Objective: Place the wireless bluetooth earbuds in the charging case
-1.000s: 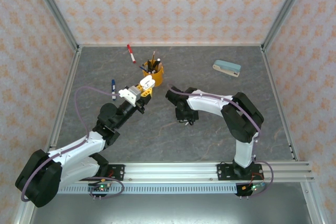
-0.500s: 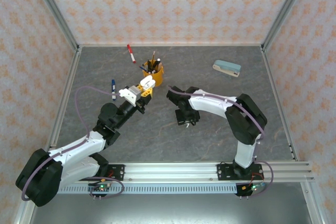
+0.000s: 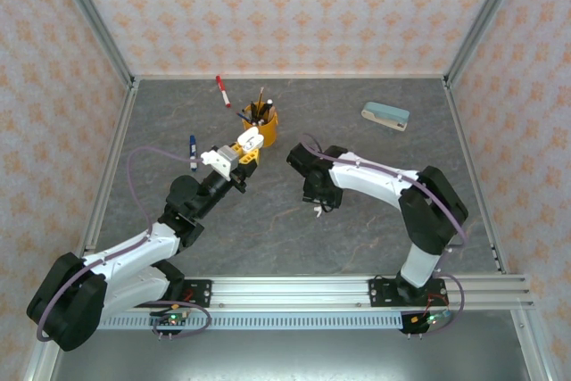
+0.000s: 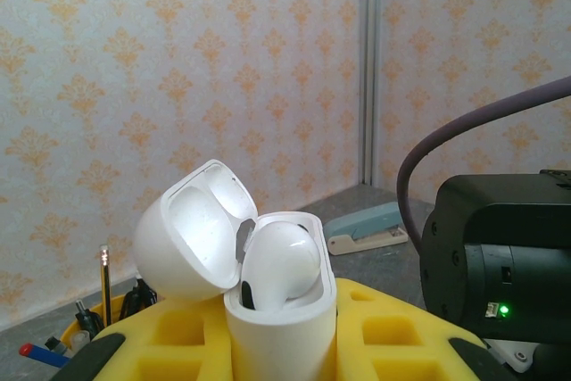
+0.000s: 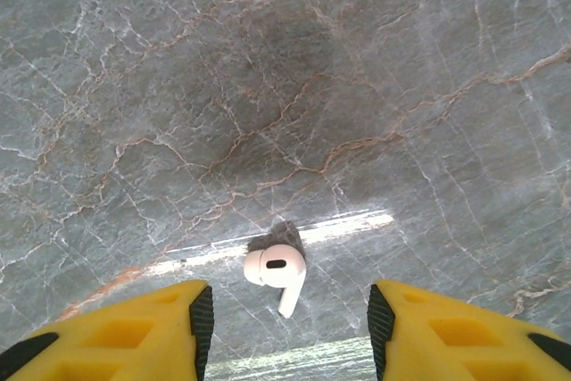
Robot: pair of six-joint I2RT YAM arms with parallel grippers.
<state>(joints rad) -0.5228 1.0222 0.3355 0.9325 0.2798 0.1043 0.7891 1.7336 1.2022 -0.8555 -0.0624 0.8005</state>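
Top view first: the left gripper (image 3: 244, 148) is up next to the yellow pen cup (image 3: 262, 122), closed on the white case (image 3: 251, 139). The right gripper (image 3: 318, 203) points down at the grey table (image 3: 268, 238), roughly mid-table and well apart from the left one. A red marker (image 3: 221, 91) lies behind the cup, a blue marker (image 3: 193, 151) is off to the left, and a teal stapler (image 3: 385, 115) sits near the back right.

Left wrist cam: the case stands upright, pinched between the yellow fingers (image 4: 169, 336). Its lid (image 4: 192, 243) is flipped open and leans back to the left. One white seated bud (image 4: 281, 260) is already in the case, with its rounded head poking above the rim. You can see the stapler on the table behind it, and the right arm (image 4: 500, 265) is the black block on the right.

Right wrist cam: the loose bud (image 5: 275, 272) lies on the table with its stem pointing toward the camera. It's between the two black pads (image 5: 201, 318) and touches neither of them. The jaws are spread wide with nothing in them.
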